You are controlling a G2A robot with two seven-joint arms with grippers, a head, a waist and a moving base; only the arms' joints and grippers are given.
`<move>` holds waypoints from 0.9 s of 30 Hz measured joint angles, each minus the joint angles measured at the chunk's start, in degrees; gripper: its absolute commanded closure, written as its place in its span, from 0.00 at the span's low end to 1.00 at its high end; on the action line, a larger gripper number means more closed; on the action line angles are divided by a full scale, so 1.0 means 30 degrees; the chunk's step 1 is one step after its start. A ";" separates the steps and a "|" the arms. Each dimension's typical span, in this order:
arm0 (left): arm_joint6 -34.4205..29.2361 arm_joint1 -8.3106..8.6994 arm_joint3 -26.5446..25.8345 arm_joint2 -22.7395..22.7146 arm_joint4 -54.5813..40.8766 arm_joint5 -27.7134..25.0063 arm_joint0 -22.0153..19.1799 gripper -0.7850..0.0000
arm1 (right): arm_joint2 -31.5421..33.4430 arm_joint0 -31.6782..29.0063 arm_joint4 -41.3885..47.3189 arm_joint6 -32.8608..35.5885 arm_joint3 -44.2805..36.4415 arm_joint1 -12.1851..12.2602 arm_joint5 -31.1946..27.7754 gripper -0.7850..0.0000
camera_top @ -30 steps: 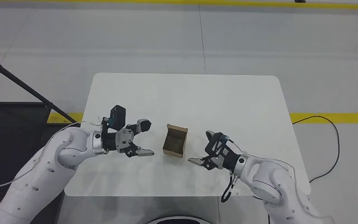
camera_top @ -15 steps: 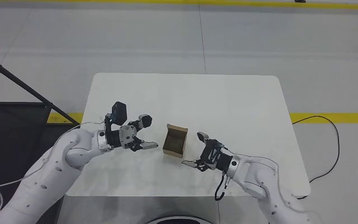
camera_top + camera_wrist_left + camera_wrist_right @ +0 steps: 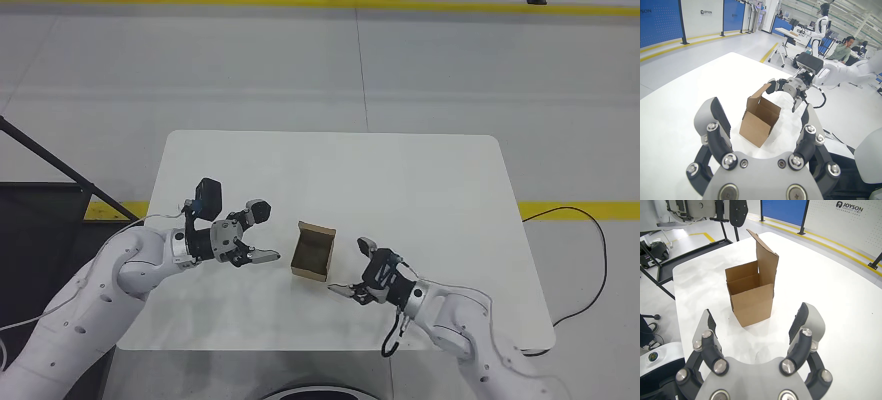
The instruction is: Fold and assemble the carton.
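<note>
The carton (image 3: 313, 252) stands upright near the table's (image 3: 420, 180) front edge, long axis vertical, mouth up, one flap raised. The left gripper (image 3: 262, 234) and right gripper (image 3: 350, 267) flank it, both spread wide and empty. Over the past second the right has crept closer, while the carton has stayed put.

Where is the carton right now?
Top view: the carton stands on the table, near its robot-side edge, between the open left pincer and the open right pincer.

Glossy pale floor (image 3: 450, 60) with yellow lines (image 3: 580, 210), blue wall panels (image 3: 659, 22), white table (image 3: 430, 180)
</note>
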 measured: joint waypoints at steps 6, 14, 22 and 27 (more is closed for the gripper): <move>-0.0508 -0.0104 -0.0143 -0.0026 0.0054 0.0433 0.0246 0.00 | -0.1013 0.1283 -0.2960 -0.1031 0.1298 -0.0196 -0.0359 0.00; -0.0310 -0.0283 -0.0102 -0.0226 -0.0069 0.0358 0.0310 0.00 | -0.1987 0.2929 -0.2285 -0.1049 0.3375 -0.0670 -0.0555 0.00; -0.0453 -0.0415 -0.0181 -0.0442 0.0019 0.0395 0.0427 0.00 | -0.2781 0.3978 -0.2439 -0.1594 0.4536 -0.1036 -0.0795 0.00; -0.0656 -0.0487 -0.0231 -0.0587 -0.0061 0.0407 0.0460 0.00 | -0.3034 0.4483 -0.2553 -0.1839 0.5179 -0.1183 -0.1204 0.00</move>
